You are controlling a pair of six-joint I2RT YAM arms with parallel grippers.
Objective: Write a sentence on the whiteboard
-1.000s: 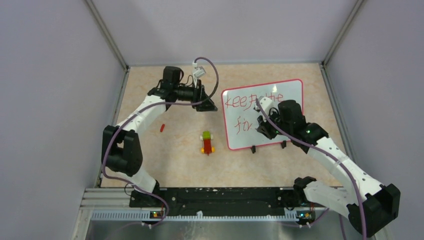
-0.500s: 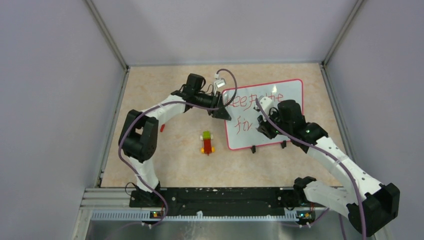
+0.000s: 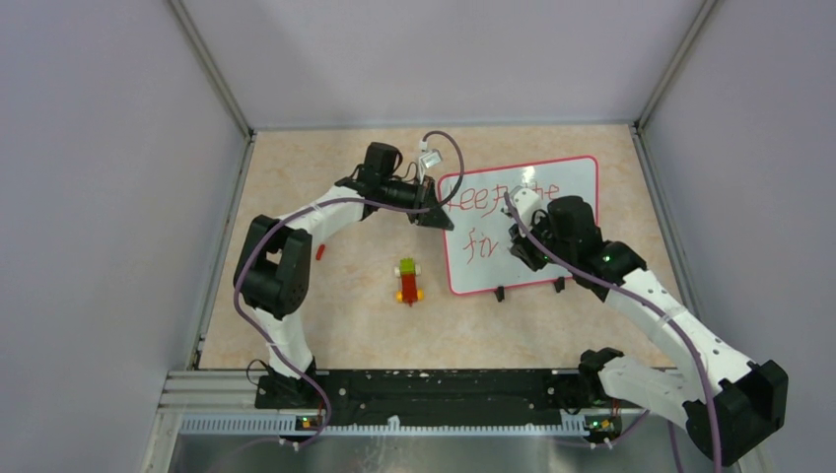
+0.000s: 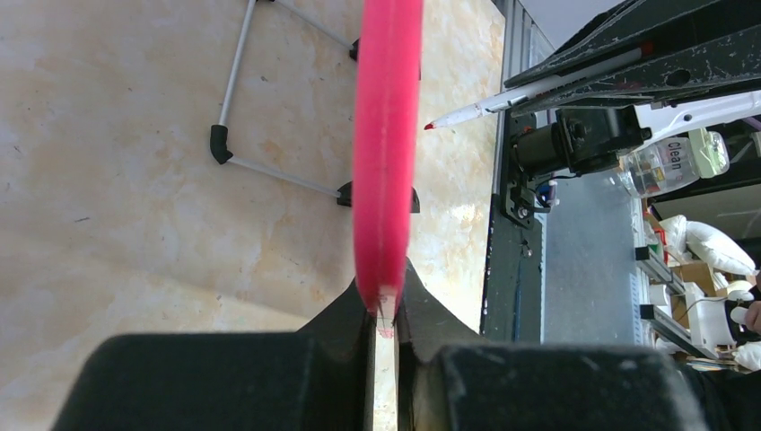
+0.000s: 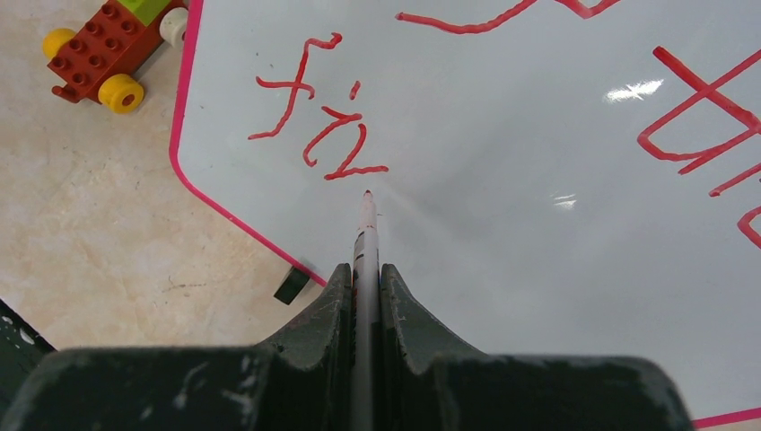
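The glossy white rectangular whiteboard (image 3: 483, 271) with its thin pink-red rim is sitting right of centre on the beige counter (image 3: 335, 296), long axis running left to right, written face tilting up toward the arms. The left hand (image 3: 437, 219), well apart from it a second ago, is now clamping its left rim, probably steadying it for more writing. The right hand (image 5: 363, 278) is pinching a slim white red-tipped marker (image 5: 366, 224) just beside the red "fir".
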